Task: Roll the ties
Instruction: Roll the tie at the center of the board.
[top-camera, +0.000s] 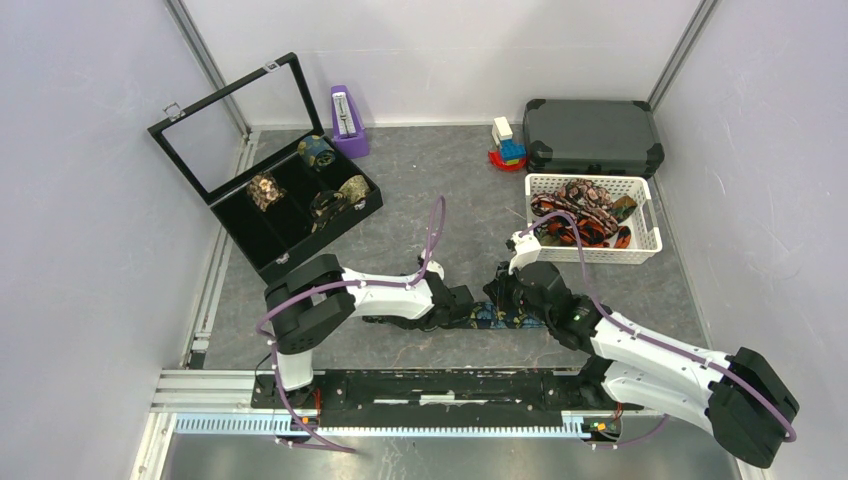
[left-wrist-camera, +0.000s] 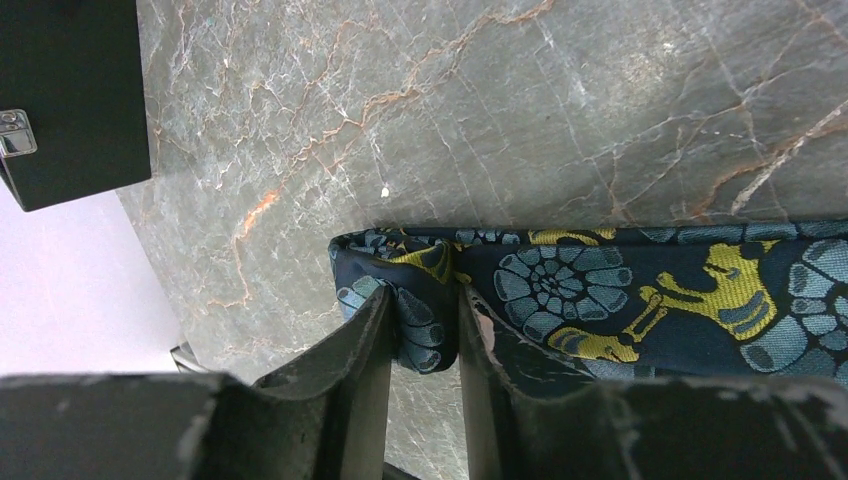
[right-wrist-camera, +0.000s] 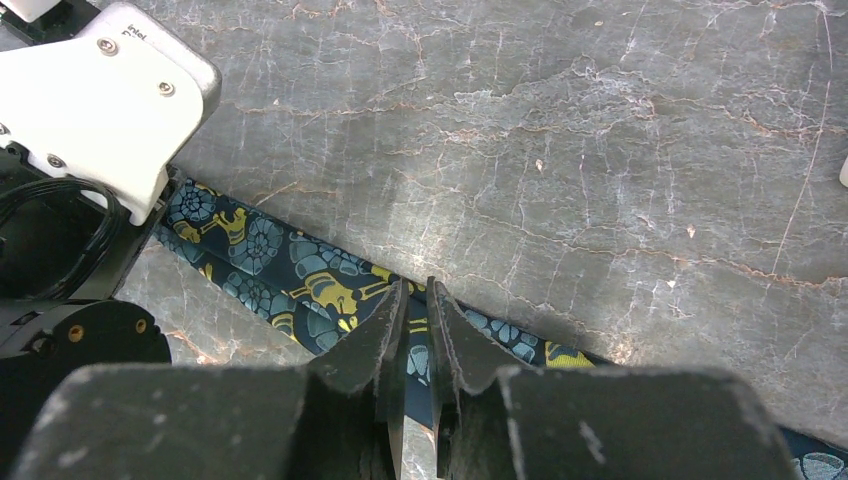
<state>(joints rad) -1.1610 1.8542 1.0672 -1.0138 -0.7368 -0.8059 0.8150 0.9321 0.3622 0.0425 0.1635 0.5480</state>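
Observation:
A dark navy tie with blue-gold paisley (top-camera: 505, 319) lies flat on the grey table between my two grippers. In the left wrist view my left gripper (left-wrist-camera: 422, 300) is slightly open around the folded end of this tie (left-wrist-camera: 640, 290), which bulges between the fingers. My right gripper (right-wrist-camera: 416, 288) is shut, with only a slit between its fingers, and its tips are held above the tie strip (right-wrist-camera: 300, 275) running under them. In the top view the left gripper (top-camera: 468, 306) and right gripper (top-camera: 508, 292) are close together. More loose ties (top-camera: 580, 218) fill a white basket. Small coiled ties (top-camera: 265, 190) sit in a black box.
The black box (top-camera: 345, 222) with raised lid stands at the back left. The white basket (top-camera: 655, 240) is at the right, with a dark case (top-camera: 592, 135) behind it. A purple metronome (top-camera: 348, 122) and toy blocks (top-camera: 507, 145) stand at the back wall.

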